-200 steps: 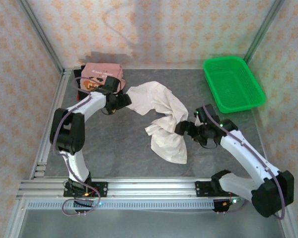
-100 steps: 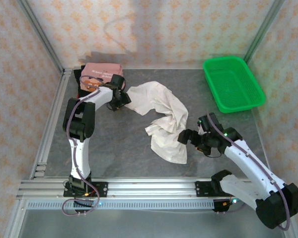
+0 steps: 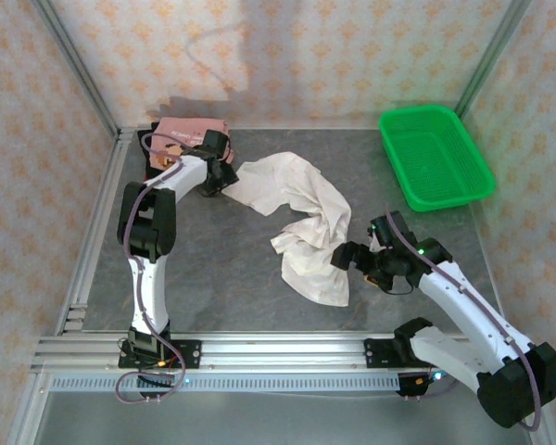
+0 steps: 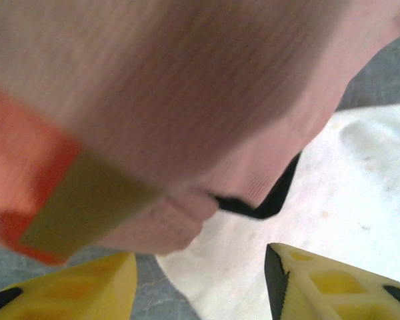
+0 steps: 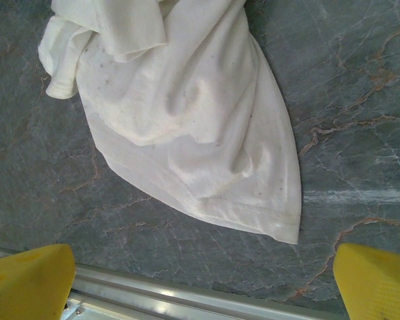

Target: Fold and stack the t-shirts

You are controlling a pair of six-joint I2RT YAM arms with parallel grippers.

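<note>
Top external view: we see the off-white t-shirt (image 3: 296,209) crumpled on the counter (image 3: 213,269), its long axis running from a far end beside our half-open left pincer (image 3: 224,179) to a near end beside our wide-open, empty right pincer (image 3: 345,257).

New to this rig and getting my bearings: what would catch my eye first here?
A crumpled off-white t-shirt sprawls unfolded across the middle of the grey table, the open right gripper beside its near part. The left gripper sits at its far end, next to a folded pink t-shirt in the far left corner. A bright green basket stands at the far right.
</note>
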